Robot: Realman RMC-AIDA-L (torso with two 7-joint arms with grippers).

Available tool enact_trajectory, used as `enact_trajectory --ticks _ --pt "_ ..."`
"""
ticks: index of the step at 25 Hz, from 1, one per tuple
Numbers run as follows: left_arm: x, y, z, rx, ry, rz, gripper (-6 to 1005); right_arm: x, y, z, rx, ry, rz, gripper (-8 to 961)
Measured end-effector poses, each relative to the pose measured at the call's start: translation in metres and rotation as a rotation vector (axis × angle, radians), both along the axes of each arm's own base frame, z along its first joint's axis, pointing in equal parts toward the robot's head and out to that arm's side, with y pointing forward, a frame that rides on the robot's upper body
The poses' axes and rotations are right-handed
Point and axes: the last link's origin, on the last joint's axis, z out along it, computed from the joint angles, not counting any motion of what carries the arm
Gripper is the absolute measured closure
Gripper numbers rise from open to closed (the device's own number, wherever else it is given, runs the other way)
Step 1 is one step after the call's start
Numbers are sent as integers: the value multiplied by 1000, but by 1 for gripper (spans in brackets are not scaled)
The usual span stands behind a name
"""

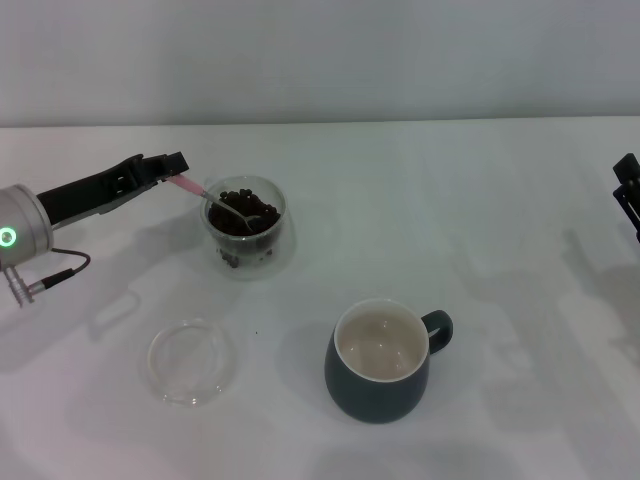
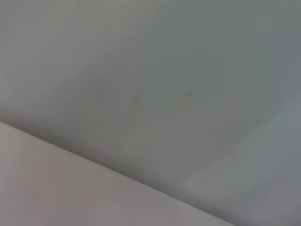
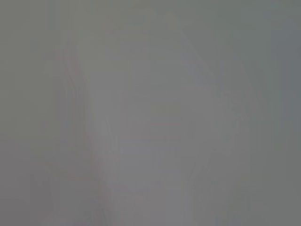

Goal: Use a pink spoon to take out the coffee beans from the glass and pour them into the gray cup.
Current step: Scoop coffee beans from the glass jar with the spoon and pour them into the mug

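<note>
In the head view, the clear glass [image 1: 248, 232] stands left of centre, filled with dark coffee beans [image 1: 237, 221]. The pink spoon [image 1: 222, 203] slants into it, metal bowl resting among the beans and pink handle pointing left. My left gripper [image 1: 174, 170] is shut on the end of that handle, just left of the glass. The gray cup [image 1: 382, 362] stands nearer the front, right of the glass, its cream inside empty and handle to the right. My right gripper [image 1: 627, 192] shows only partly at the right edge.
A flat clear round dish [image 1: 192, 361] lies at the front left, below the glass. A cable [image 1: 55, 272] trails from the left arm. Both wrist views show only blank grey surface.
</note>
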Motion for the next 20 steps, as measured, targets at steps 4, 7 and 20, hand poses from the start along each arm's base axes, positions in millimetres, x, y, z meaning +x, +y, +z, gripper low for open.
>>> enact_trajectory --ticks 4,7,20 --pt "-1 -1 1 0 -18 12 870 0 0 0 0 -1 -1 93" --pt "-2 -2 2 -7 -39 32 869 0 0 0 0 -1 -1 93" --pt "-23 -23 24 59 -244 110 869 -1 1 0 2 0 5 93"
